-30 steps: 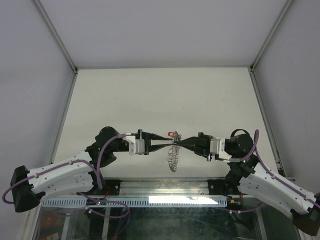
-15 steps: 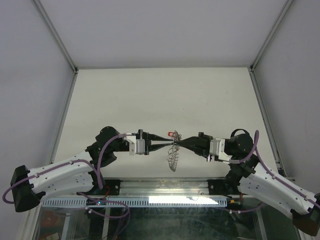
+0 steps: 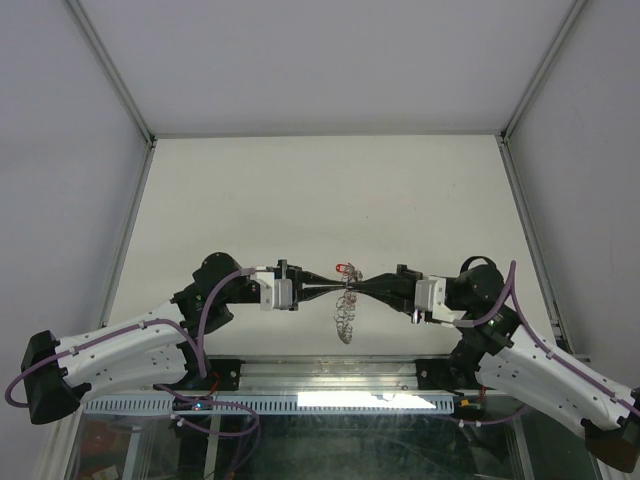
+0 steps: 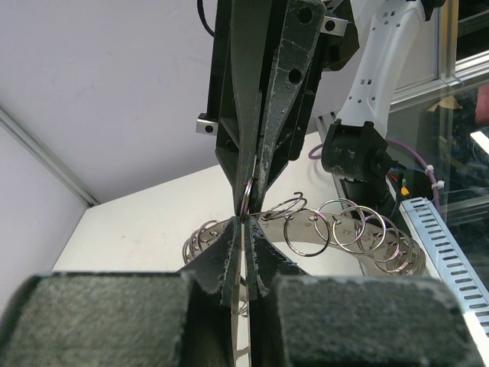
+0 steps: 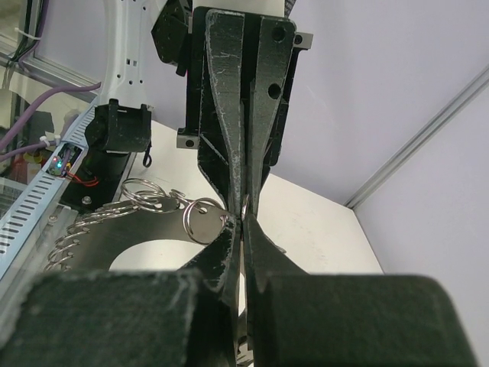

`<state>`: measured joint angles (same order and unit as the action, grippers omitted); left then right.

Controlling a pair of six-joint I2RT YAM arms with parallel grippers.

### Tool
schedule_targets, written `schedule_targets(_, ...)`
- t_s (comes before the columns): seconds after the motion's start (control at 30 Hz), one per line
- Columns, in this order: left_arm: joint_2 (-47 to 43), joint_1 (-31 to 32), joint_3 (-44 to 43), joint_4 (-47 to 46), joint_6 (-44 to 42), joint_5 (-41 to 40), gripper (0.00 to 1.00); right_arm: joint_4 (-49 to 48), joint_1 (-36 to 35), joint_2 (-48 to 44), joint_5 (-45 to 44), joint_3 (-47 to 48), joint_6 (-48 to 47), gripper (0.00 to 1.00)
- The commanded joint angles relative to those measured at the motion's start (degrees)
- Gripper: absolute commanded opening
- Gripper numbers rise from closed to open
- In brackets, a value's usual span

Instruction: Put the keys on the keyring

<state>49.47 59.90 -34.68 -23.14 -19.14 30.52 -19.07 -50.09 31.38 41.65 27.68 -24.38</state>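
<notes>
My left gripper (image 3: 340,287) and right gripper (image 3: 357,288) meet tip to tip above the table, both shut. The keyring (image 3: 345,316), a flat silver band strung with many small split rings, hangs below the meeting point. In the left wrist view the band (image 4: 309,248) curves behind my left gripper (image 4: 246,220), and a thin ring edge shows between the right gripper's fingers (image 4: 263,164). The right wrist view shows the keyring (image 5: 114,229) reaching my right gripper (image 5: 243,222). The keys' red tag (image 3: 345,267) sits just beyond the tips, and its key is too small to see.
The white table (image 3: 320,190) stretches to grey enclosure walls at the back and sides. A metal rail (image 3: 330,375) and slotted cable duct (image 3: 200,405) run along the near edge between the arm bases.
The left gripper's fingers, slightly apart a second ago, have come together at the keyring. The left gripper has not moved sideways. The red tag and right gripper stay put.
</notes>
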Motion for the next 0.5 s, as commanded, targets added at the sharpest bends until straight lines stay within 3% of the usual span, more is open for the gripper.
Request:
schedule_targets(0.0, -0.38, 0.13, -3.20, -0.99, -1.97, 1.65, 0.00, 3.12, -0.25, 0.52, -0.64, 3.30, -1.86, 0.00)
schedule_targets(0.47, 1.97, 0.13, -9.52, 11.33, -6.60, -2.50, 0.00, 15.46, -0.21, 2.48, -7.26, 7.44, -5.24, 0.04)
